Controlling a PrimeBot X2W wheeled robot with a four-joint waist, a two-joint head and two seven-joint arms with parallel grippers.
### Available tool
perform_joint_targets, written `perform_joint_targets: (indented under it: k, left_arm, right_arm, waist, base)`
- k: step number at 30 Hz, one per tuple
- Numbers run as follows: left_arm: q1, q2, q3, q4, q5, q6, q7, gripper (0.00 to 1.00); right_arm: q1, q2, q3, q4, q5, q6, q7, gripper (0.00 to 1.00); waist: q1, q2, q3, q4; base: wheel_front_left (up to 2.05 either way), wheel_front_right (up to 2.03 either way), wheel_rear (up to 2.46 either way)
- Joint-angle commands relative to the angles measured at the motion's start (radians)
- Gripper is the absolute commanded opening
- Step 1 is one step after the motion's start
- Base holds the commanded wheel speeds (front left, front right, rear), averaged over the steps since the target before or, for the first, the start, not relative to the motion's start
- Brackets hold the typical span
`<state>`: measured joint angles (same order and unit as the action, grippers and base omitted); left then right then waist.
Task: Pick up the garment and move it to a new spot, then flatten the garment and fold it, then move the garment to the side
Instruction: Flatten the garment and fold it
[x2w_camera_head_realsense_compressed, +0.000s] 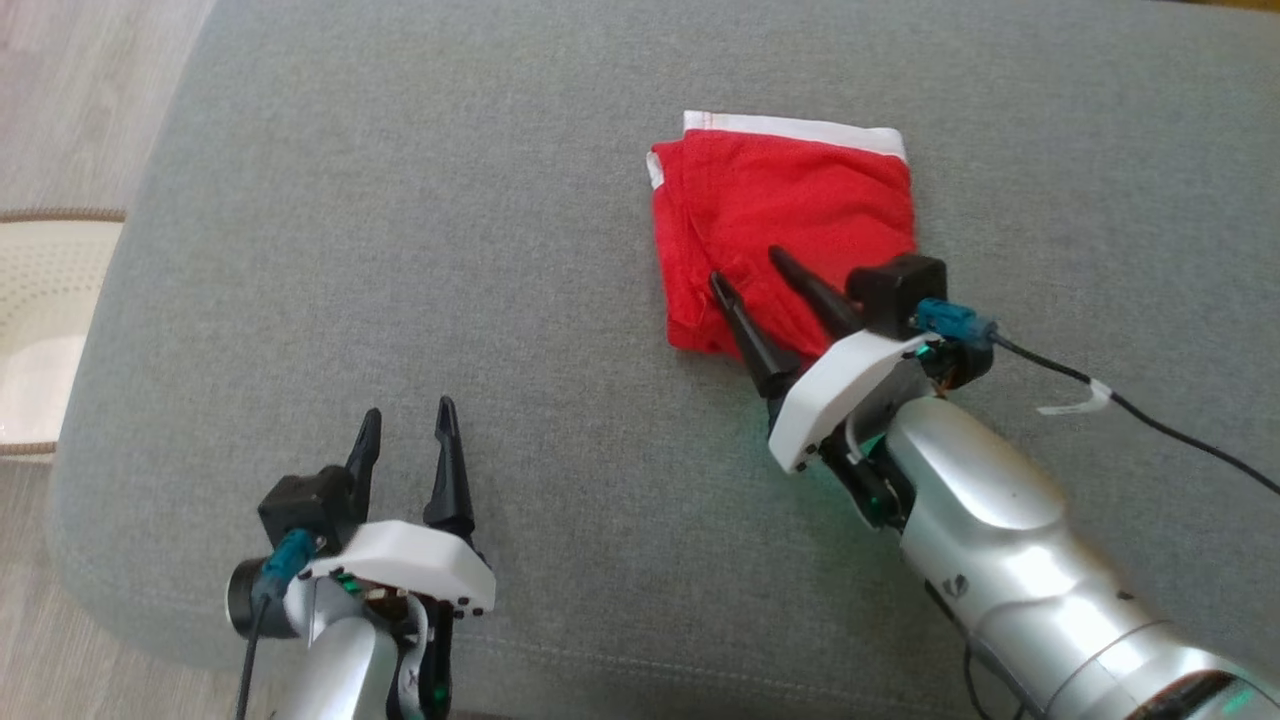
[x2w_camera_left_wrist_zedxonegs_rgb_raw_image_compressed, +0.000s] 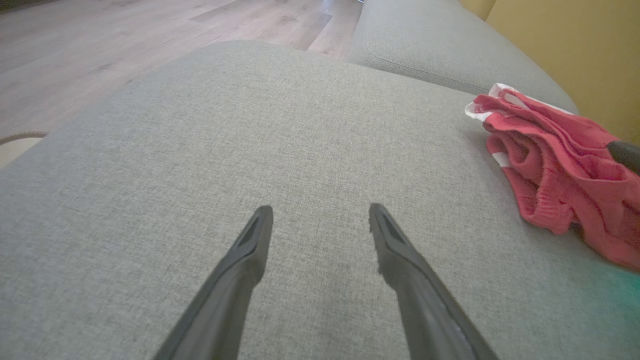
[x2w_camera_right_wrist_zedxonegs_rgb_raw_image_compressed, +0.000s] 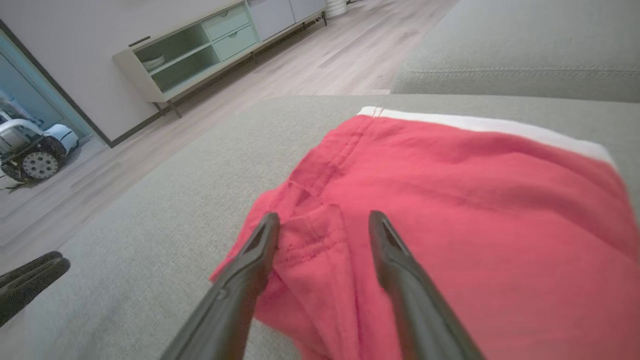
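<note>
Silver forearms (x2w_camera_head_realsense_compressed: 990, 520), white wrist housings (x2w_camera_head_realsense_compressed: 850, 395), tapered black end effector fingers (x2w_camera_head_realsense_compressed: 447, 470) (teal connectors (x2w_camera_head_realsense_compressed: 950, 322), black cables (x2w_camera_head_realsense_compressed: 1150, 420))

garment (x2w_camera_left_wrist_zedxonegs_rgb_raw_image_compressed: 550, 165) cut off by right edge, left wrist view

A home living room

A grey fabric sofa (x2w_camera_head_realsense_compressed: 400, 250) stands on pale wood-plank floor (x2w_camera_right_wrist_zedxonegs_rgb_raw_image_compressed: 300, 65), with a low sideboard (x2w_camera_right_wrist_zedxonegs_rgb_raw_image_compressed: 200, 47) of drawers and open shelves against a white wall, and a cream basket (x2w_camera_head_realsense_compressed: 40, 270) beside the sofa.

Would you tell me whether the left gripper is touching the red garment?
No, the left gripper hovers over bare cushion, apart from the red garment.
</note>
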<state>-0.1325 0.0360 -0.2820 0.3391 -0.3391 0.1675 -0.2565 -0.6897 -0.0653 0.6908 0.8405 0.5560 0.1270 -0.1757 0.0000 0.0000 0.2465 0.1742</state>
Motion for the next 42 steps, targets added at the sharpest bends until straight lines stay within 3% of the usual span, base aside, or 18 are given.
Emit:
perform_joint_targets:
  k: [1,2,3,4,13,14,15,16,23,27,31,39,42]
  left_arm:
    - [-0.038,0.014,0.024,-0.035,-0.005,0.005,-0.005,1.00]
    - [-0.040,0.014,0.022,-0.037,-0.006,0.006,-0.005,1.00]
    - [-0.042,0.014,0.021,-0.039,-0.008,0.006,-0.005,1.00]
    - [-0.044,0.014,0.020,-0.040,-0.010,0.007,-0.005,1.00]
    - [-0.051,0.014,0.024,-0.042,-0.017,0.004,-0.005,1.00]
    - [-0.050,0.014,0.024,-0.042,-0.017,0.004,-0.005,1.00]
    - [-0.050,0.014,0.024,-0.042,-0.018,0.005,-0.005,1.00]
    - [-0.049,0.014,0.024,-0.042,-0.019,0.005,-0.005,1.00]
    - [-0.048,0.014,0.033,-0.039,-0.013,0.005,-0.005,1.00]
    - [-0.041,0.014,0.047,-0.038,-0.004,0.005,-0.005,1.00]
    - [-0.035,0.014,0.065,-0.038,0.008,0.007,-0.005,1.00]
    - [-0.019,0.014,0.105,-0.034,0.038,0.001,-0.005,1.00]
    - [-0.014,0.014,0.114,-0.034,0.051,0.001,-0.005,1.00]
  right_arm:
    - [-0.019,0.015,0.022,-0.022,0.014,0.004,-0.005,0.50]
    - [-0.022,0.015,0.034,-0.019,0.022,0.004,-0.006,0.33]
    - [-0.025,0.015,0.046,-0.017,0.029,0.004,-0.009,0.07]
    - [-0.027,0.015,0.057,-0.016,0.038,0.004,-0.012,0.00]
    - [-0.023,0.013,0.211,-0.057,0.101,0.004,-0.037,0.00]
    - [-0.021,0.011,0.232,-0.063,0.107,0.004,-0.038,0.34]
    - [-0.018,0.011,0.251,-0.070,0.116,0.004,-0.040,0.80]
    - [-0.015,0.010,0.271,-0.081,0.128,0.004,-0.042,1.00]
    - [-0.005,-0.021,0.396,-0.167,0.233,0.004,-0.055,1.00]
    - [-0.008,-0.049,0.362,-0.155,0.263,0.004,-0.075,1.00]
    - [0.001,-0.063,0.174,-0.112,0.195,0.004,-0.085,1.00]
    - [0.186,-0.033,-0.313,-0.190,-0.125,0.004,-0.086,1.00]
    - [0.235,-0.016,-0.401,-0.219,-0.195,0.004,-0.086,1.00]
  waist:
    - [0.0000,0.0000,0.005,0.003]
    - [0.0000,0.0000,0.007,0.004]
    - [0.0000,0.0000,0.010,0.005]
    - [0.0000,0.0000,0.012,0.005]
    - [0.0000,0.0000,0.011,0.001]
    - [0.0000,0.0000,0.010,-0.001]
    - [0.0000,0.0000,0.009,-0.003]
    - [0.0000,0.0000,0.008,-0.004]
    - [0.0000,0.0000,-0.004,-0.036]
    - [0.0000,0.0000,-0.017,-0.067]
    - [0.0000,0.0000,-0.032,-0.107]
    - [0.0000,0.0000,-0.060,-0.174]
    - [0.0000,0.0000,-0.066,-0.188]
  base:
    - [0.00,0.00,0.00]
    - [0.00,0.00,0.00]
    - [0.00,0.00,0.00]
    - [0.00,0.00,0.00]
    - [0.00,0.00,0.00]
    - [0.00,0.00,0.00]
    - [0.00,0.00,0.00]
    - [0.00,0.00,0.00]
    - [0.00,0.00,0.00]
    - [0.00,0.00,0.00]
    - [0.00,0.00,0.00]
    - [0.00,0.00,0.00]
    - [0.00,0.00,0.00]
